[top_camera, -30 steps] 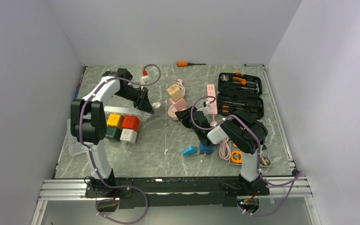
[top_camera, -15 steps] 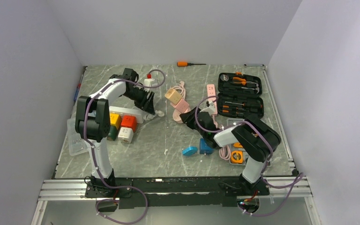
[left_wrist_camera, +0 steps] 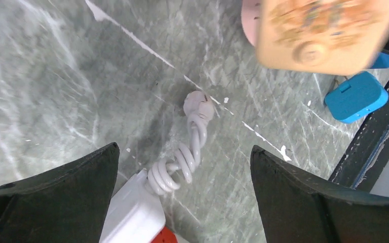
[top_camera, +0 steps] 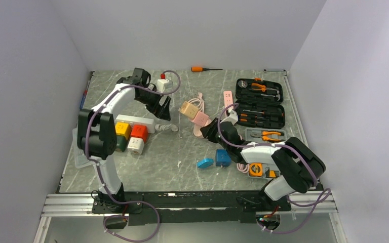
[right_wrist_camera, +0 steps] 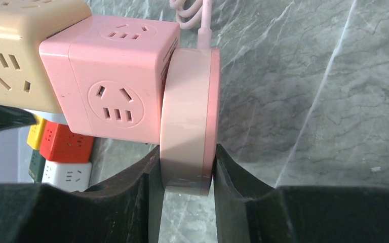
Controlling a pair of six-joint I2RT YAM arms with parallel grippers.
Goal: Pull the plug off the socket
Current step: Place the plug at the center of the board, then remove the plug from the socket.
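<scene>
Hovering over the grey bench (top_camera: pixel 182 149), the left gripper (left_wrist_camera: pixel 183 152) is spread wide with nothing between its fingers, above the coiled white cable (left_wrist_camera: pixel 180 164) at the end of the white power strip (left_wrist_camera: pixel 131 217). Further right, mid-bench, the tan cube (top_camera: pixel 188 108) is joined to the pink cube adapter (right_wrist_camera: pixel 111 81), which sits flush against the pink round socket (right_wrist_camera: pixel 190 116). The right gripper (right_wrist_camera: pixel 186 152) is clamped on that socket's rim.

The pink cube plug (right_wrist_camera: pixel 114 83) sits seated flush against the flat, round pink socket (right_wrist_camera: pixel 187 121), not yet separated
</scene>
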